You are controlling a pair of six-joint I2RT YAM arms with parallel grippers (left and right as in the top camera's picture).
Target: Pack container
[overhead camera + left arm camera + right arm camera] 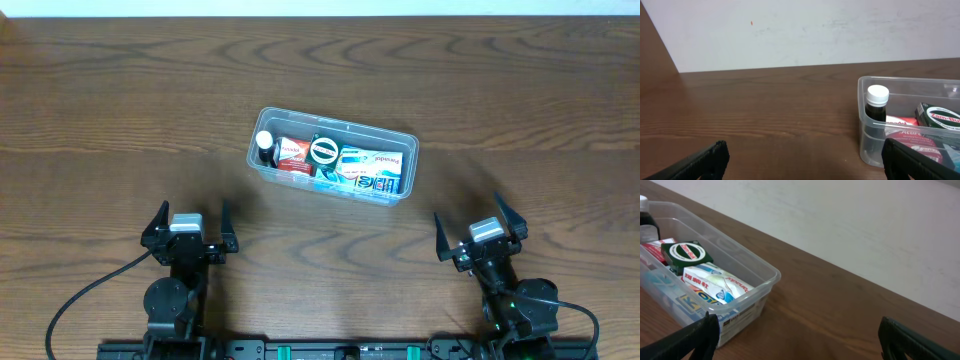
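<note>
The clear, shallow rectangular plastic container (345,123) sits mid-way across the brown wooden table (120,100) and looks fully packed. A dark bottle with a white cap (265,146) stands at its end nearest the left arm, followed by a red box (292,154), a square green box (324,150) and blue-and-white packets (370,170). Nothing loose lies around the container, so little seems left to do. The left gripper (193,207) and right gripper (467,208) sit on the robot's side of it, well apart from it, jaws wide and empty.

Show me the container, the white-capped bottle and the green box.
container (345,124), overhead view, far rim.
white-capped bottle (877,94), left wrist view, its cap.
green box (686,252), right wrist view, its lid.
</note>
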